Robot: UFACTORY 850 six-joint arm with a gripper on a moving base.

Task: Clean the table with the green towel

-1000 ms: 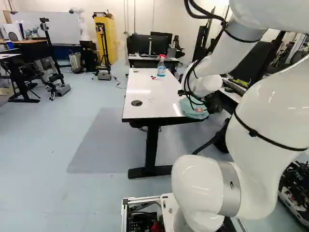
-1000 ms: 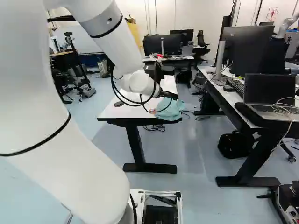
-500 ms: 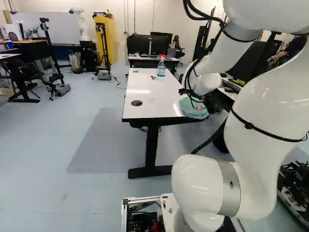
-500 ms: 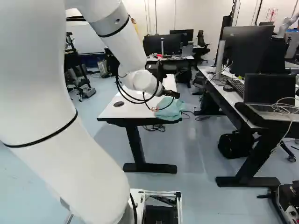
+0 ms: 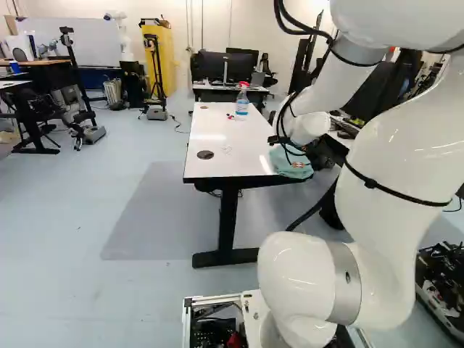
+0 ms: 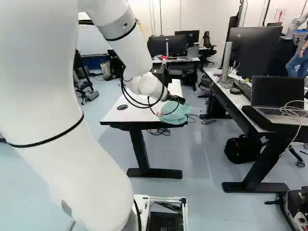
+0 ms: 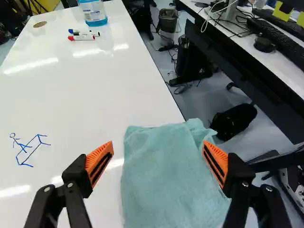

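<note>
At the near right corner of the white table point(image 5: 232, 138) the gripper point(image 6: 177, 99) hangs low over the green towel point(image 6: 175, 113). In the wrist view the gripper point(image 7: 158, 159) stands wide open, with the towel point(image 7: 166, 175) lying spread beneath and between its fingers, partly over the table's edge. One orange pad is above bare tabletop, the other above the towel's right edge. Whether either finger touches the cloth I cannot tell. Blue marker lines point(image 7: 29, 149) are drawn on the tabletop beside the towel.
A spray bottle point(image 5: 242, 99) and several markers point(image 7: 81, 35) are on the far part of the table. To the right runs a desk point(image 6: 240, 100) with monitors, a keyboard and a laptop point(image 6: 276, 96). A black bag point(image 6: 240, 149) lies below it. Another robot point(image 5: 123, 32) stands far back.
My arm's upper links have shifted a little to the right in the right base view, the gripper only slightly. The base and the towel have not visibly moved.
</note>
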